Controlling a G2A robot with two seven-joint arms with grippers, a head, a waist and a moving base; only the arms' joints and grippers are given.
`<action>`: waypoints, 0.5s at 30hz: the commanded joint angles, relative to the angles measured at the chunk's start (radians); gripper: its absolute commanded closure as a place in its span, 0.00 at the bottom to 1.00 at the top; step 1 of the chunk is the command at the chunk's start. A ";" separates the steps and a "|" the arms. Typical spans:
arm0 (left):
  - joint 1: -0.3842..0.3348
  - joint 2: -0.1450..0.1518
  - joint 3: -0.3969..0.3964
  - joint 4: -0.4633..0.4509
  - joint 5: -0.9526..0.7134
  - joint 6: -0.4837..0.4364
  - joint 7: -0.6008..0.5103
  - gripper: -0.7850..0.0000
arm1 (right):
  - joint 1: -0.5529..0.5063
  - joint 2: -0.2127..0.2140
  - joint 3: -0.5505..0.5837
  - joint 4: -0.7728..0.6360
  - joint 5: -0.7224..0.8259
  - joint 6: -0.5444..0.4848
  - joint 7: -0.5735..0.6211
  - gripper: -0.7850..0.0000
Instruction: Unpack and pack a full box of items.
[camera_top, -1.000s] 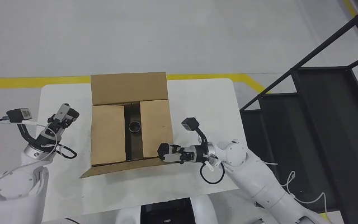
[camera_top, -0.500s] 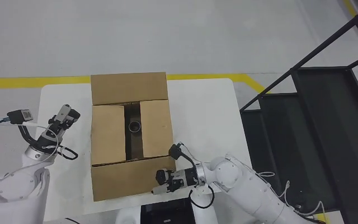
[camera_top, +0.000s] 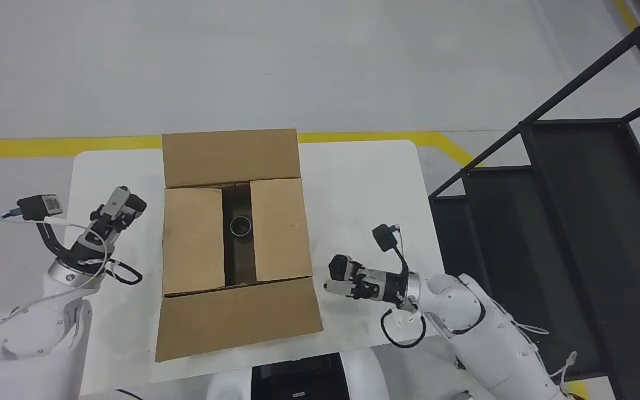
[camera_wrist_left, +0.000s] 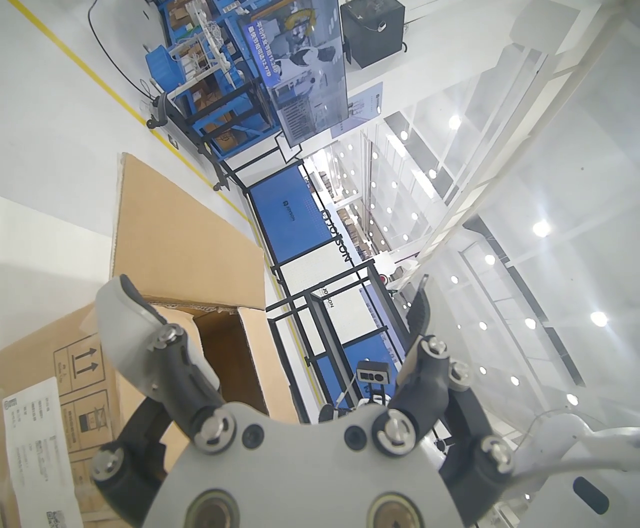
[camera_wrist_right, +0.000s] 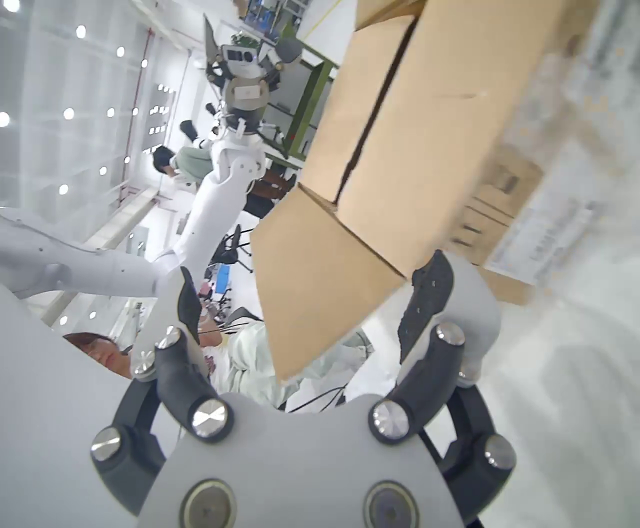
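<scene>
A cardboard box (camera_top: 277, 228) stands in the middle of the white table (camera_top: 365, 190). Its far flap (camera_top: 231, 157) and near flap (camera_top: 238, 319) lie folded outward. The two side flaps are nearly level, and the dark gap between them shows a round dark item (camera_top: 240, 226) inside. My right gripper (camera_top: 335, 275) is open, just right of the near flap's right corner; in the right wrist view that flap (camera_wrist_right: 310, 280) reaches between the fingers. My left gripper (camera_top: 128, 201) is open and holds nothing, left of the box (camera_wrist_left: 175, 250) and apart from it.
A black metal staircase (camera_top: 540, 210) stands close to the table's right side. A yellow line (camera_top: 80, 146) runs across the floor behind the table. Bare tabletop lies to the right of the box and in a strip on its left.
My right gripper swung the near flap down and outward toward the table's front edge, then moved off to the right. The left arm barely shifted.
</scene>
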 joint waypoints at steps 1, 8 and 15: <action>-0.003 -0.001 0.002 0.003 0.001 -0.001 0.000 0.00 | -0.027 0.007 0.039 0.026 -0.082 -0.013 -0.009 0.00; -0.010 -0.003 0.016 0.019 0.004 -0.004 0.005 0.00 | -0.018 0.004 -0.001 0.127 -0.379 -0.093 -0.096 0.00; -0.016 -0.005 0.023 0.024 0.006 -0.003 0.005 0.00 | 0.057 -0.022 -0.104 0.203 -0.664 -0.045 -0.303 0.00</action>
